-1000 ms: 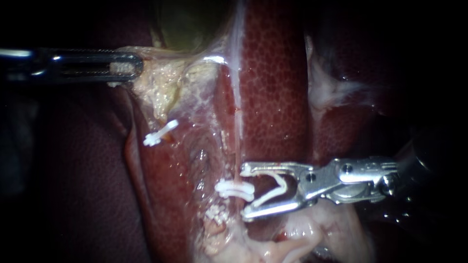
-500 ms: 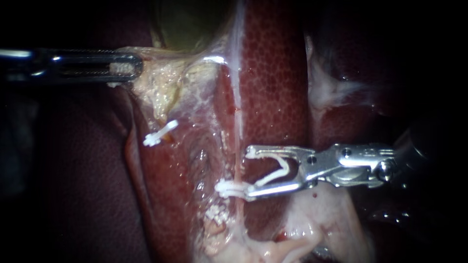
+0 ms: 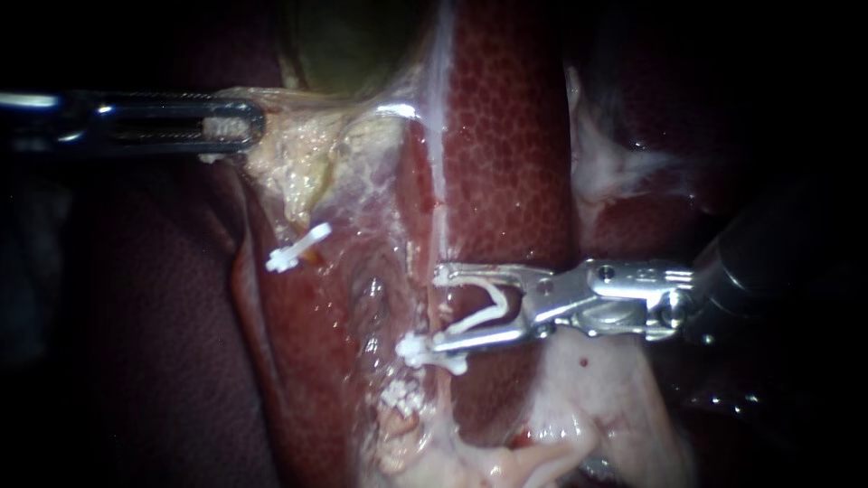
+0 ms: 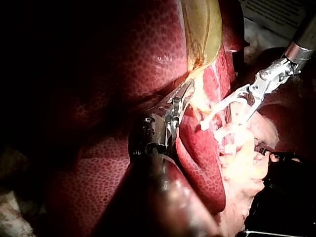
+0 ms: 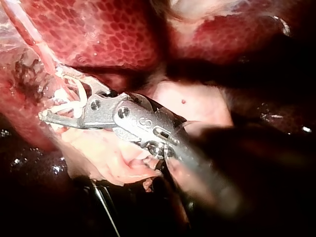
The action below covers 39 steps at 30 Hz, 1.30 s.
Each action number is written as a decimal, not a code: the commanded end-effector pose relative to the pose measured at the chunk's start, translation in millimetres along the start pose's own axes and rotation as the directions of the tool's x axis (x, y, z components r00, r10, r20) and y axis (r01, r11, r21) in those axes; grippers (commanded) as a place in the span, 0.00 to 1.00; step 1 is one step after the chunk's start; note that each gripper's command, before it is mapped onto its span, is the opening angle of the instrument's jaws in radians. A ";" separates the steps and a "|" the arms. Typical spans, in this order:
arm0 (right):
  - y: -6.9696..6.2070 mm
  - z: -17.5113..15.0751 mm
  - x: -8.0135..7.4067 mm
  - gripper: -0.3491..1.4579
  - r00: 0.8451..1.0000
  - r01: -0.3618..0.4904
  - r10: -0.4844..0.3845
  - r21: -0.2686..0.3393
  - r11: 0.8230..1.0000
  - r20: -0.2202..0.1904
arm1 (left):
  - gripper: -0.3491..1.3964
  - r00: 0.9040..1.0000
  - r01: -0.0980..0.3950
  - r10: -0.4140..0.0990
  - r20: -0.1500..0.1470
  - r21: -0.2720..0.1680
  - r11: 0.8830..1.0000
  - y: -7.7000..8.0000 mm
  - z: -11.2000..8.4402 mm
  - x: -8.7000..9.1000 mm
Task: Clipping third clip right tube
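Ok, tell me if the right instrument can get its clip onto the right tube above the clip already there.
Probably yes: the right instrument holds its clip at the right tube, nothing between.

— What lies round about?
— A mottled dark-red liver lobe (image 3: 506,154), wet and glossy. A yellow-green gallbladder (image 3: 353,41) sits at the endoscope view's top edge.
— Anything paler?
— Pinkish-white fatty tissue (image 3: 597,407) low down, and ragged yellowish tissue (image 3: 298,172) just under the gallbladder. A small white plastic clip (image 3: 297,248) lies tilted below that yellowish tissue.
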 end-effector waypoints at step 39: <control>0.8 3.4 0.8 0.49 0.988 -0.153 0.152 0.056 0.987 0.023 | 0.10 1.000 0.000 0.000 0.001 -0.002 1.000 -0.1 0.2 0.2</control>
